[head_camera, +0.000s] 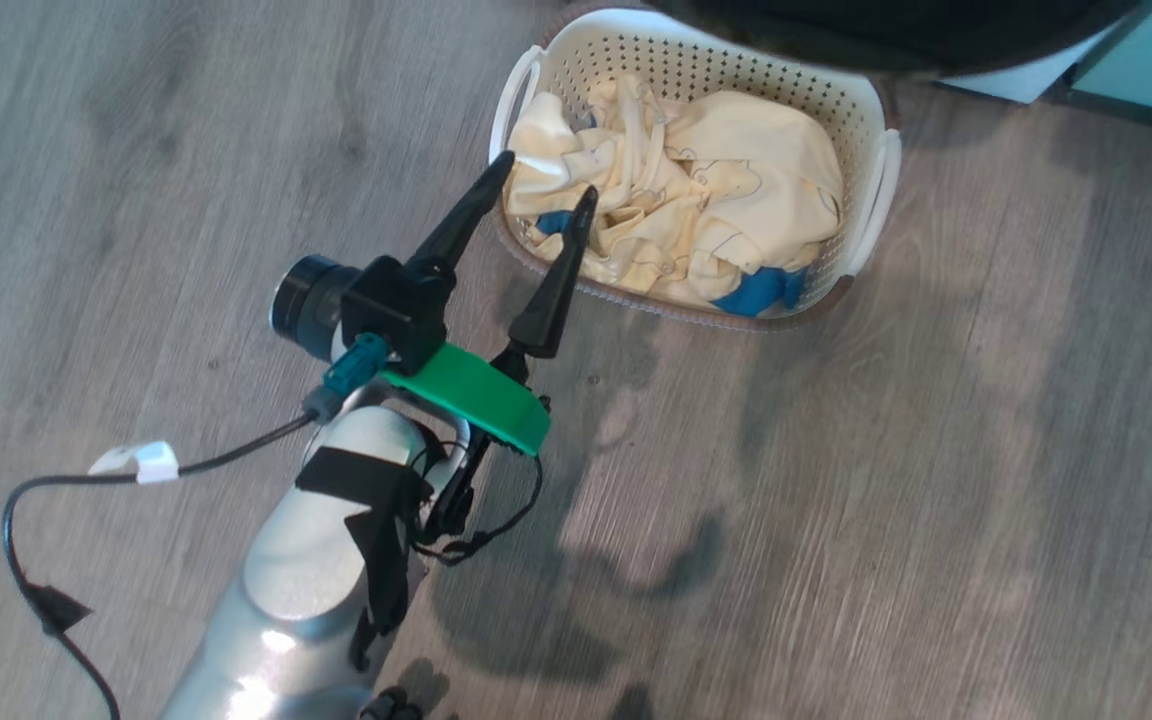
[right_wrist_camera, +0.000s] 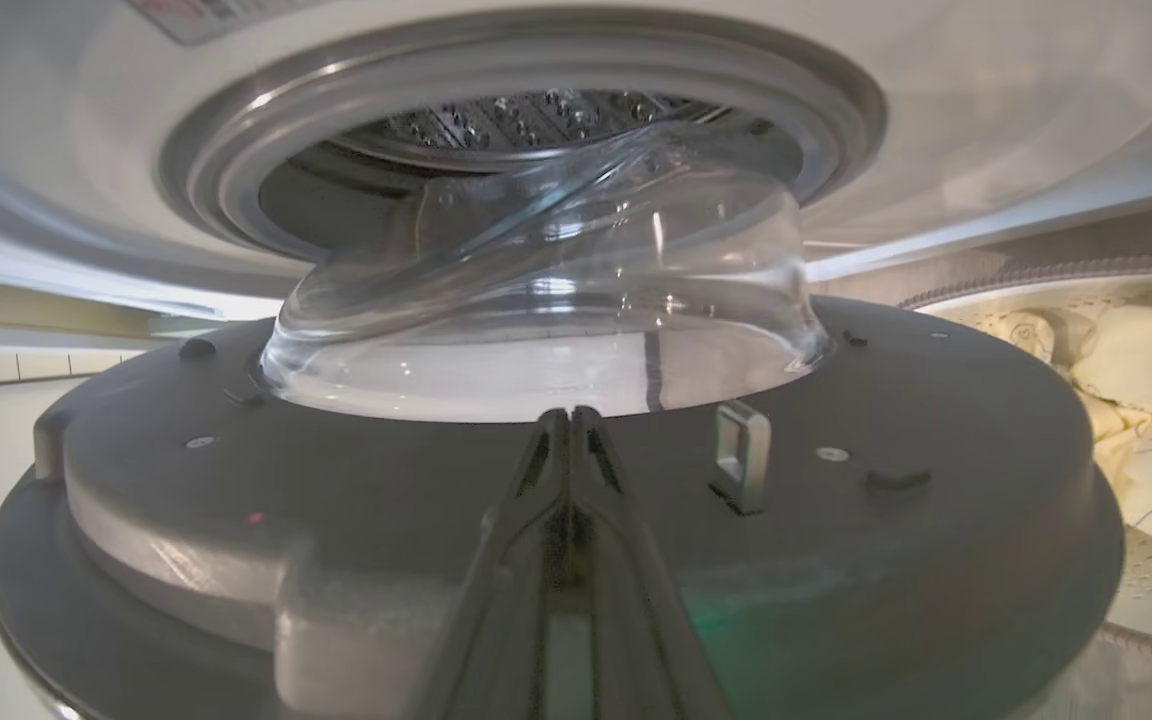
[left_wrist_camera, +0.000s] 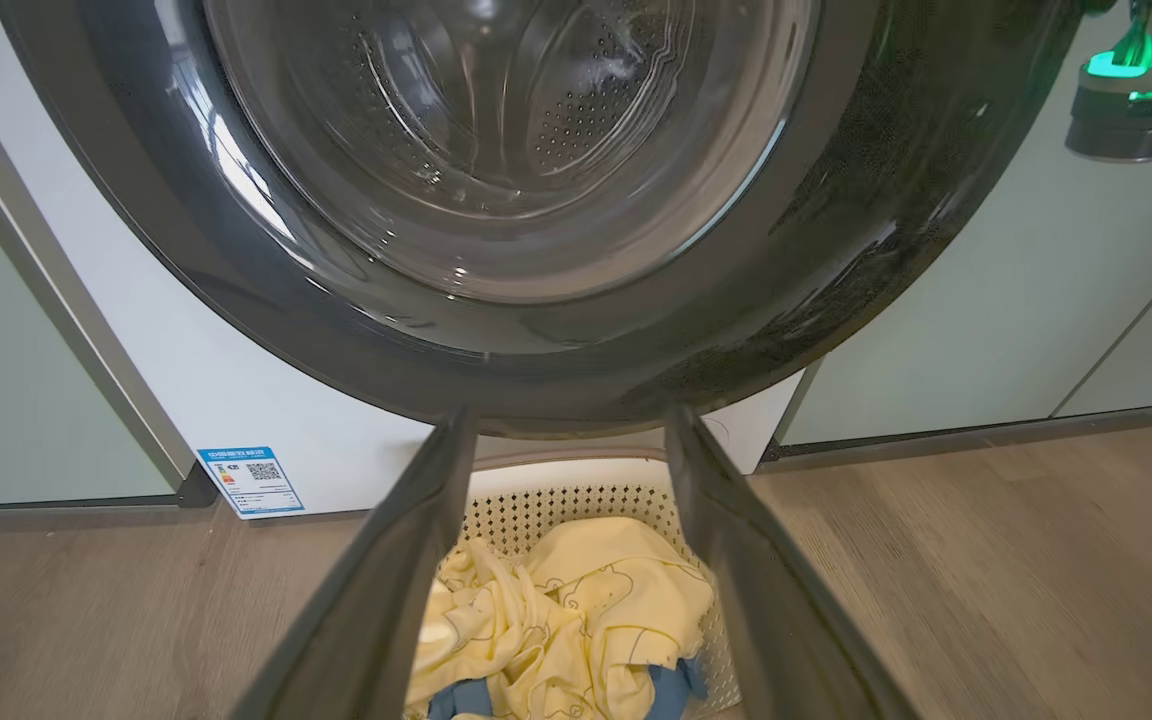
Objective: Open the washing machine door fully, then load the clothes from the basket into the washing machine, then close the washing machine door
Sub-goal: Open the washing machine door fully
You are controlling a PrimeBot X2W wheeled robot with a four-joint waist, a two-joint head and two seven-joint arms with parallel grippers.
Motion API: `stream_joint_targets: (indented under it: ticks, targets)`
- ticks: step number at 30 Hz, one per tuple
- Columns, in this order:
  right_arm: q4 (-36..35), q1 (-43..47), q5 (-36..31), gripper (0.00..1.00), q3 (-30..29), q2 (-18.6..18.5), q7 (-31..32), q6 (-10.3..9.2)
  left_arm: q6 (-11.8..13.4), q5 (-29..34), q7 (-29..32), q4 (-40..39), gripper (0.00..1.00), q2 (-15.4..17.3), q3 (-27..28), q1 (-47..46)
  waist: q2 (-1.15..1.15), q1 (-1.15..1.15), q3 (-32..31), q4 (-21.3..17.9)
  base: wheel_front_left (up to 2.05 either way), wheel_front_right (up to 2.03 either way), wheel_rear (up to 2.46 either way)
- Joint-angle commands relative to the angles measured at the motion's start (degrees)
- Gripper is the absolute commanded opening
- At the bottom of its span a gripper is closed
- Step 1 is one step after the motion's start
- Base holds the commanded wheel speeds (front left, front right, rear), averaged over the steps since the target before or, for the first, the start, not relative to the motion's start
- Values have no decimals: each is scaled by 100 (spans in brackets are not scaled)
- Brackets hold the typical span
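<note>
- Head view: the left tool (head_camera: 547,178) is released, its two dark fingers spread wide, with the tips over the near-left corner of the basket (head_camera: 736,75) on the floor (head_camera: 936,500).
- The clothes (head_camera: 706,190) lie just ahead of and below those tips. They are heaped along the basket's length, which runs across the line of the fingers. A blue piece (head_camera: 761,290) pokes out at the near edge. This arm looks the nearer one to the load.
- A dark curved edge, which I take for the washing machine door (head_camera: 886,30), overhangs the basket's far rim and hides only a little of it.
- Left wrist view: the door's glossy black rim and glass bowl (left_wrist_camera: 506,150) loom above the spread fingers. The basket and clothes show low between the fingers, under the door's lower edge.
- The washing machine (left_wrist_camera: 236,400) shows its white front and a small sticker (left_wrist_camera: 251,480). How far the door stands open is hard to judge from here. A green-lit part (left_wrist_camera: 1126,110) is cut off at the top right.
- Right wrist view: the right tool (right_wrist_camera: 571,418) is clenched on nothing, fingers pressed together. It points at the door's inner face at the foot of the glass bowl, and I cannot tell whether it touches.
- The bowl bulges towards the drum (right_wrist_camera: 536,125) inside the grey seal (right_wrist_camera: 226,170) with a gap between, so the door seems only part open. A push from this side would swing it wider.
- A latch loop (right_wrist_camera: 741,455) sits just right of the tips.
</note>
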Motion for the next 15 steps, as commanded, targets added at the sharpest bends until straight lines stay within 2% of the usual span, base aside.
stream_joint_targets:
  ticks: [1, 15]
  targets:
    - [-331, 32, 57, 0, 41, 204, 120, -15, 24, 49, -35, -144, 100, 103, 219, 88, 0, 0, -32, -14, 0, 0, 0]
    - [-1862, 1652, 453, 0, -3, 590, 732, -15, 25, 43, -35, -56, 100, 103, 261, 355, 0, 0, -467, -68, 0, 0, 0]
